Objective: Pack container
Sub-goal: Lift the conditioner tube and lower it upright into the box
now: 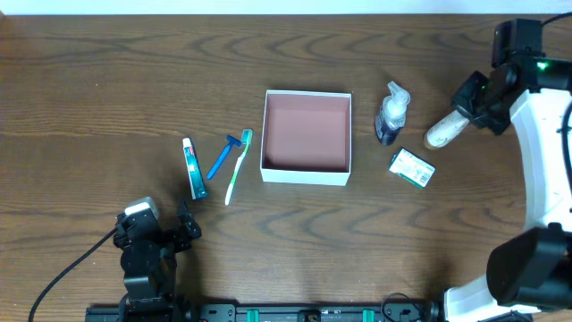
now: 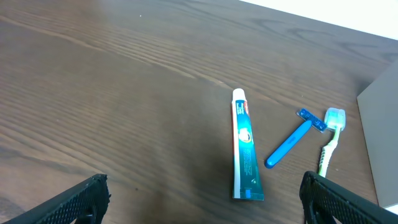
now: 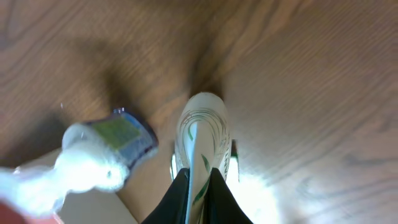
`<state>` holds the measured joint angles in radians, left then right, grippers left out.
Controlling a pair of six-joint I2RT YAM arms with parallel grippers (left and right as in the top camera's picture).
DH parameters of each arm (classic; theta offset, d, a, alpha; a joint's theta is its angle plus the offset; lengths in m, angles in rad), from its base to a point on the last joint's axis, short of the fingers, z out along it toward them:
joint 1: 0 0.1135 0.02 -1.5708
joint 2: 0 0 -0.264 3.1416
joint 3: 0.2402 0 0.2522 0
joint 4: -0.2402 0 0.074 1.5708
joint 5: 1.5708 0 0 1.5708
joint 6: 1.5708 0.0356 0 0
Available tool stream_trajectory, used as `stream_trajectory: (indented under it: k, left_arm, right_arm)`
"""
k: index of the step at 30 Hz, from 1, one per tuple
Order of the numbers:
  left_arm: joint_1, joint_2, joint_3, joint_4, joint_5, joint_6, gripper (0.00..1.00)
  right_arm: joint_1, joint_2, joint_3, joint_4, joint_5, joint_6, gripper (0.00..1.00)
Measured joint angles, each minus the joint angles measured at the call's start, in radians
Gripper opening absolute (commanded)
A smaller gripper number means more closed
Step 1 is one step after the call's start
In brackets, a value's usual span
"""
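- Dark wood table (image 1: 89, 107); the container (image 1: 307, 134) sits open at its middle, its pink inside bare.
- Right tool (image 1: 458, 116) is clamped on a white bottle (image 1: 441, 132), gripped at 1 end, likely so it can swing over to the container.
- Left tool (image 2: 211, 205) gapes wide, short of the toothpaste (image 2: 244, 149), holding nothing, probably poised for it.

Left of your container (image 1: 304, 176) lie toothpaste (image 1: 194, 167), razor (image 1: 223, 156) and toothbrush (image 1: 238, 166), side by side; right of it, the pump bottle (image 1: 391, 114), the packet (image 1: 412, 168) before that, the tube (image 1: 443, 131) farthest right
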<state>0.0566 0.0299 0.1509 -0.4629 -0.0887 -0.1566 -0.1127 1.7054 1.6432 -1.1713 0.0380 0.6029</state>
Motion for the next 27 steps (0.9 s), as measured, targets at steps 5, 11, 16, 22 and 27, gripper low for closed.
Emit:
stream_trajectory:
  k: [5, 11, 16, 22, 27]
  left_arm:
    - [0.0, 0.0, 0.0, 0.0, 0.0, 0.0, 0.98]
    - [0.0, 0.0, 0.0, 0.0, 0.0, 0.0, 0.98]
    - [0.0, 0.0, 0.0, 0.0, 0.0, 0.0, 0.98]
    - [0.0, 0.0, 0.0, 0.0, 0.0, 0.0, 0.98]
    - [0.0, 0.0, 0.0, 0.0, 0.0, 0.0, 0.98]
  right_arm:
    - [0.024, -0.06, 0.154, -0.121, 0.005, -0.057, 0.01]
    - [0.146, -0.118, 0.385, -0.254, 0.014, -0.087, 0.01]
    - [0.307, -0.13, 0.452, -0.252, 0.007, -0.089, 0.01]
    - [0.467, -0.079, 0.452, -0.182, 0.002, -0.089, 0.01]
    - [0.539, 0.056, 0.456, -0.157, -0.002, -0.089, 0.01]
